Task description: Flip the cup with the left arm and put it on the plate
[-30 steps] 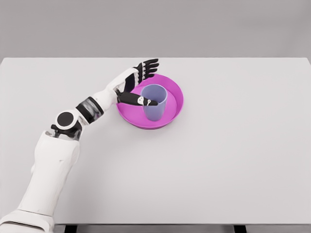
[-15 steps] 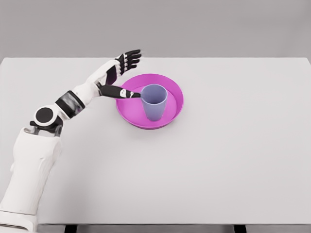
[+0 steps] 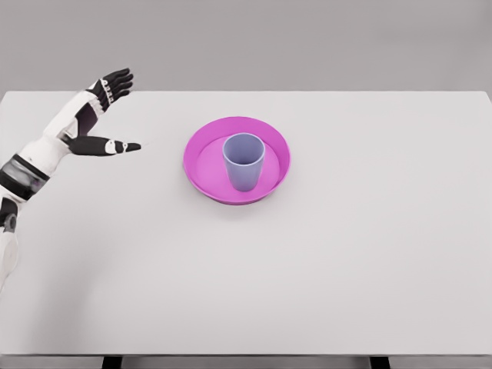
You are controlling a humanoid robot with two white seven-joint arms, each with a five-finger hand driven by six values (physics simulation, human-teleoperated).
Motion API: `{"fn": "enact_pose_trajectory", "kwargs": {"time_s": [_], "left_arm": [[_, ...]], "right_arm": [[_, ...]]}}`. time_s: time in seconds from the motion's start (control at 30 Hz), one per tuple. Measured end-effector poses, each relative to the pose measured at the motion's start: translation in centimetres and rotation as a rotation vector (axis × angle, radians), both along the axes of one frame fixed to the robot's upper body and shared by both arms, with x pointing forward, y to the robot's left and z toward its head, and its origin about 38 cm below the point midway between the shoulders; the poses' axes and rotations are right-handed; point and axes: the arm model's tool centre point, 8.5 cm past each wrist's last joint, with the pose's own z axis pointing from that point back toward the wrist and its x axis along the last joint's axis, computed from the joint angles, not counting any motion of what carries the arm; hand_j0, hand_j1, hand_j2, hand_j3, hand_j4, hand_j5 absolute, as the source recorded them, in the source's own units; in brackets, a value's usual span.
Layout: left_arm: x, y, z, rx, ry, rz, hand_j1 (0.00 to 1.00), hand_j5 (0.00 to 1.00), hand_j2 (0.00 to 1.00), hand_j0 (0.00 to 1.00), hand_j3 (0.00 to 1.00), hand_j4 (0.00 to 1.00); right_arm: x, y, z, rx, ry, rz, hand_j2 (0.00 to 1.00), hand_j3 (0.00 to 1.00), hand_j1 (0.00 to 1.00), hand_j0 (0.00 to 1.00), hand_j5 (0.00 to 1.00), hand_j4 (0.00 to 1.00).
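Left hand point(image 3: 96, 115), fingers spread and holding nothing, hangs well to the left of the plate point(image 3: 201, 165). Cup point(image 3: 244, 161) stands upright, mouth up, on that plate, untouched; placement appears complete.

L hand point(image 3: 92, 115) pulled back left, well clear of cup point(image 3: 244, 161).

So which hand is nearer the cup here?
Left. The left hand is off to the cup's left, apart from it, fingers spread; the right hand isn't in view.
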Motion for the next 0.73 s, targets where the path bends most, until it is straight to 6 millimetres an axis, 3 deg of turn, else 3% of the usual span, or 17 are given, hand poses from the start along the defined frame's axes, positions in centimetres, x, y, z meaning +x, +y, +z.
{"fn": "enact_pose_trajectory", "kwargs": {"time_s": [0.07, 0.27, 0.73], "left_arm": [[-0.3, 0.5, 0.5, 0.03, -0.048, -0.006, 1.0, 1.0, 1.0, 1.0, 1.0, 1.0], [-2.1, 2.6, -0.8, 0.14, -0.127, -0.02, 1.0, 1.0, 1.0, 1.0, 1.0, 1.0], [-2.8, 4.2, -1.6, 0.333, -0.103, -0.063, 1.0, 1.0, 1.0, 1.0, 1.0, 1.0]], "right_arm": [[-0.1, 0.0, 0.0, 0.0, 0.001, 0.0, 1.0, 1.0, 1.0, 1.0, 1.0, 1.0], [-0.1, 0.0, 0.0, 0.0, 0.001, 0.0, 1.0, 1.0, 1.0, 1.0, 1.0, 1.0], [-0.1, 0.0, 0.0, 0.0, 0.002, 0.0, 1.0, 1.0, 1.0, 1.0, 1.0, 1.0]]}}
